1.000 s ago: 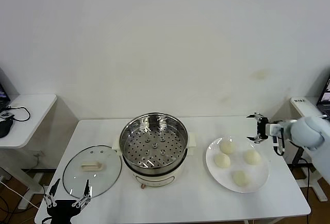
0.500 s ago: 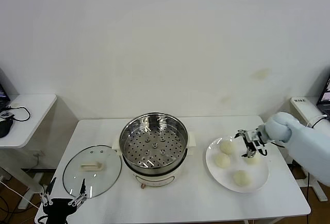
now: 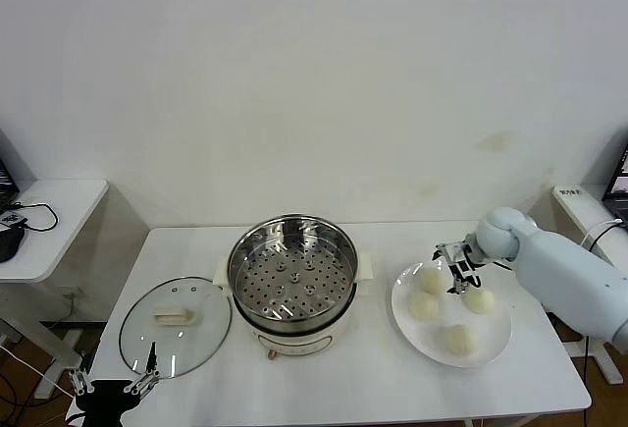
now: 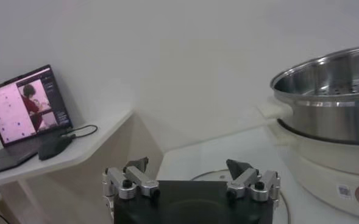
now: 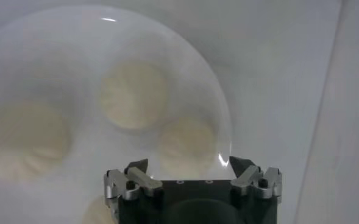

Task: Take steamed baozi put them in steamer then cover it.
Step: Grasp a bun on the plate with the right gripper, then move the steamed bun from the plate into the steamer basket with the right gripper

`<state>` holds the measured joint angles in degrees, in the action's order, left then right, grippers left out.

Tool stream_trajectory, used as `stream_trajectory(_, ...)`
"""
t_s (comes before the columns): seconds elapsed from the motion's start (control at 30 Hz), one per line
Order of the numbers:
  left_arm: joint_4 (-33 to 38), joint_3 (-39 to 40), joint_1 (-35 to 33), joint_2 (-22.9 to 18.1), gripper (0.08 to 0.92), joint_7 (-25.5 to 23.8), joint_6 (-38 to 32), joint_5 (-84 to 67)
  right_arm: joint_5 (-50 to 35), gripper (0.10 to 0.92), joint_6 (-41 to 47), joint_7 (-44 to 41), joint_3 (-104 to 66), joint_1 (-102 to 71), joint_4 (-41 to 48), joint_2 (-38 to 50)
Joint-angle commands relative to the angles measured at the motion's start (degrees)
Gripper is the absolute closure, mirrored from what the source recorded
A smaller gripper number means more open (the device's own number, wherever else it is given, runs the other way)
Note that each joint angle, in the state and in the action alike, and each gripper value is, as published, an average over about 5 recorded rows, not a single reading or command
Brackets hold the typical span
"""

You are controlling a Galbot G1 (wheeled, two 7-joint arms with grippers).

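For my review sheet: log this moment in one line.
right claw: open, over plate | baozi: four, plated | steamer: empty | left claw: open, idle

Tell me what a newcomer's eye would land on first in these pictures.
Probably the shiny steamer at the table's centre, open, its perforated tray bare. Next, the white plate to its right with four baozi, the open right gripper hovering over the rear ones. The glass cover lies flat left of the pot, with the open left gripper at the near table edge.
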<state>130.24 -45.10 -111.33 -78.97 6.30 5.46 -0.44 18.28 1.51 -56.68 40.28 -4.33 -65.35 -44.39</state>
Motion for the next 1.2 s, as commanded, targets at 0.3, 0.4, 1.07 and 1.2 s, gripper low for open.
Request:
stream_trajectory(0.3, -0.42, -0.22, 0.21, 0.07, 0.177, -0.22, -0.05, 0.13, 2.13, 0.211, 0.73, -0.25, 0.91, 0.2, 3.73, -3.34)
stream_trajectory(0.4, -0.52, -0.18, 0.23, 0.05, 0.177, -0.24, -0.07, 0.19, 2.18, 0.231, 1.05, -0.14, 0.79, -0.12, 3.99, -3.41)
stream_trajectory(1.07, -0.13, -0.01, -0.02, -0.11, 0.177, -0.17, -0.09, 0.26, -0.42, 0.428, 1.49, -2.55, 2.46, 3.98, 0.73, -0.95)
stream_trajectory(1.2, -0.12, 0.11, 0.06, 0.11, 0.177, -0.16, -0.07, 0.24, -4.47, 0.424, 2.01, -3.38, 3.22, 7.95, -2.59, 1.91)
